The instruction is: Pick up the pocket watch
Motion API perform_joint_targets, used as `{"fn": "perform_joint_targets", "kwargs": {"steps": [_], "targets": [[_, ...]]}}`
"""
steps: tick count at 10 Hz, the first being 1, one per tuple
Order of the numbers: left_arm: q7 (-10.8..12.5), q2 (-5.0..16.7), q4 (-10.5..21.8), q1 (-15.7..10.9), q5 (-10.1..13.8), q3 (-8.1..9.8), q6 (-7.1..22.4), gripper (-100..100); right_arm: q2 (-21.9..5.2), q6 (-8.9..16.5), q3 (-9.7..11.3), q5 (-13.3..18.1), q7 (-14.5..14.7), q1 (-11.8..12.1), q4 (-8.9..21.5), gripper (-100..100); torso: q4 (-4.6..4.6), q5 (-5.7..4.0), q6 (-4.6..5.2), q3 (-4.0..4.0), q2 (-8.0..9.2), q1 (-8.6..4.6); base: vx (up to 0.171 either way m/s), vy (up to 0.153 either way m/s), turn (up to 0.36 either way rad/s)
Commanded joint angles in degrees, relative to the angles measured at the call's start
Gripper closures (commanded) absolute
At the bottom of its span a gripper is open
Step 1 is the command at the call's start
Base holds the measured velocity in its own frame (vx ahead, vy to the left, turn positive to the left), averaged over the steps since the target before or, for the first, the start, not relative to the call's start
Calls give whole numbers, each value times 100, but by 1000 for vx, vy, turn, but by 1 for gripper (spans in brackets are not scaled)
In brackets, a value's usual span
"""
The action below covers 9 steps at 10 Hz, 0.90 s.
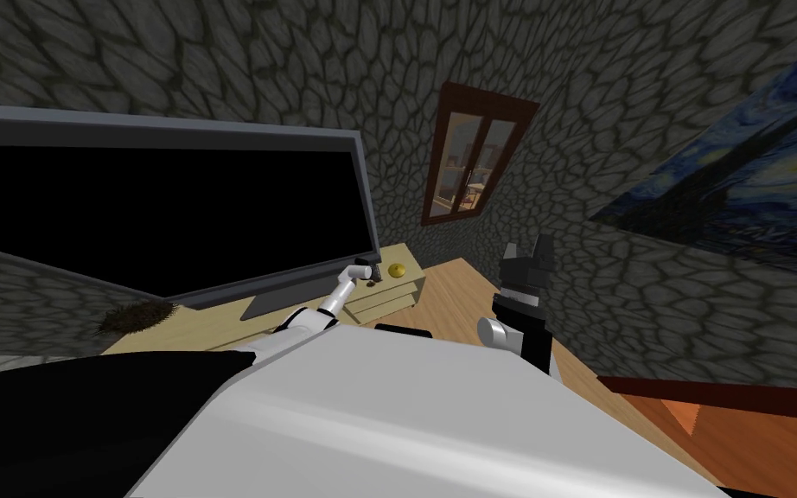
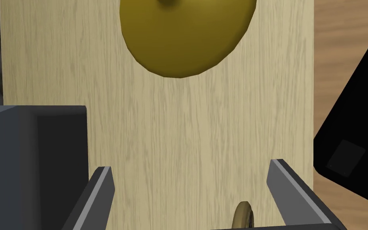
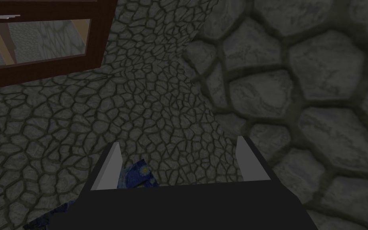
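Head view: left hand [image 1: 369, 273] over the pale bench [image 1: 411, 278], just beside the gold pocket watch [image 1: 397, 270]; right hand [image 1: 528, 258] raised, well apart.
Left wrist view: fingers [image 2: 103, 187] apart, pocket watch lying between them, untouched.
Right wrist view: fingers [image 3: 109, 167] apart.

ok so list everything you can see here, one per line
pocket watch: 1, small, gold, between the left hand's fingers, partly hidden
dome with knob: 1, dull gold, on the stand beyond that hand
tv: 1, black, grey frame, on the stand
stand: 1, light wood, by the stone wall
spiky clump: 1, dark brown, on the stand by the tv
window: 1, dark red frame, in the wall
painting: 1, blue, on the wall
left hand: 1, open, over the stand
right hand: 1, open, raised
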Motion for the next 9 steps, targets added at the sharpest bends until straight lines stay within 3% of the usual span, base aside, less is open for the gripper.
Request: {"fn": "perform_joint_targets", "kwargs": {"steps": [1, 4, 7, 9], "targets": [[75, 15, 56, -25, 34, -1, 237, -100, 0, 0, 0, 0, 0, 0, 0, 0, 0, 0, 0, 0, 0, 0, 14, 60, -47], [237, 104, 401, -121, 250, 4, 711, -100, 0, 0, 0, 0, 0, 0, 0, 0, 1, 0, -1, 1, 2, -4, 13, 57, -78], [310, 150, 549, -158, 348, 8, 938, -100, 0, 0, 0, 0, 0, 0, 0, 0, 1, 0, -1, 1, 1, -2, 13, 55, -59], [437, 232, 794, -213, 520, 17, 1309, -100, 0, 0, 0, 0, 0, 0, 0, 0, 0, 0, 0, 0, 0, -1, 20, 75, -103]]}}
